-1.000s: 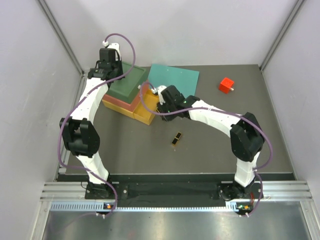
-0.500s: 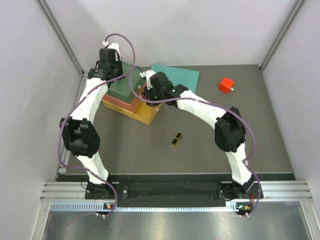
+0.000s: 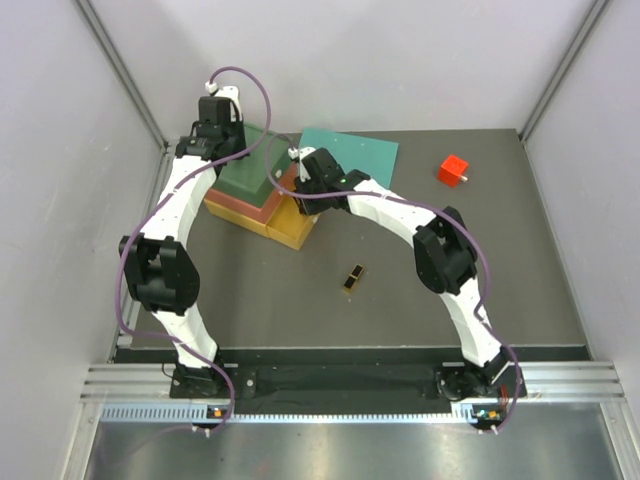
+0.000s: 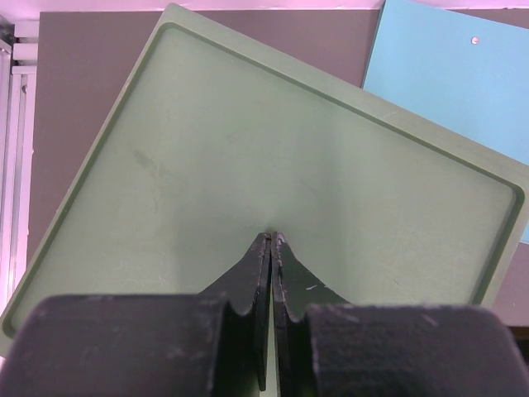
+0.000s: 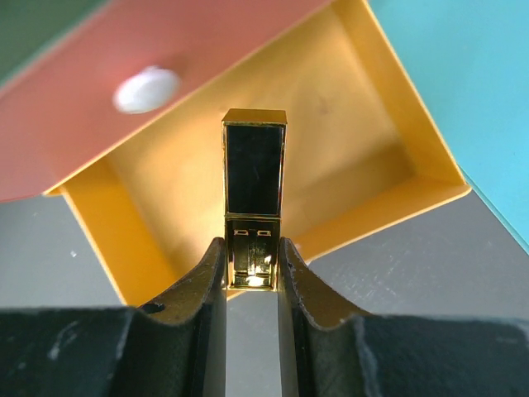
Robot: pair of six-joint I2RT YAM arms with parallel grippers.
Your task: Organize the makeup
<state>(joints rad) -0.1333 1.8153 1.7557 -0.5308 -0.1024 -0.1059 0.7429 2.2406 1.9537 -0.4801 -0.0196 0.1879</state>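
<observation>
Top view: shows right gripper point(image 3: 306, 170) above the far edge of the yellow tray point(image 3: 290, 228), part of the stacked trays at far left. Puts left gripper point(image 3: 222, 140) over the green tray point(image 3: 250, 168). Also shows a second black-and-gold case point(image 3: 353, 278) loose on the table point(image 3: 420, 300), nearer and well apart from the trays. Red cube point(image 3: 453, 170) far right, not makeup.

Left wrist: shows jaws pressed together, holding nothing, hanging over the green tray.

Right wrist: shows jaws narrowly parted and clamped on the gold end of a black-and-gold case point(image 5: 254, 169), held over the open yellow tray. No makeup visible in the tray's seen part. Teal mat point(image 5: 471, 91) at right.

Judged step: dropping this case into the yellow tray. Next move likely calls for lowering inside the rim, releasing, lifting clear, then fetching the loose case.
</observation>
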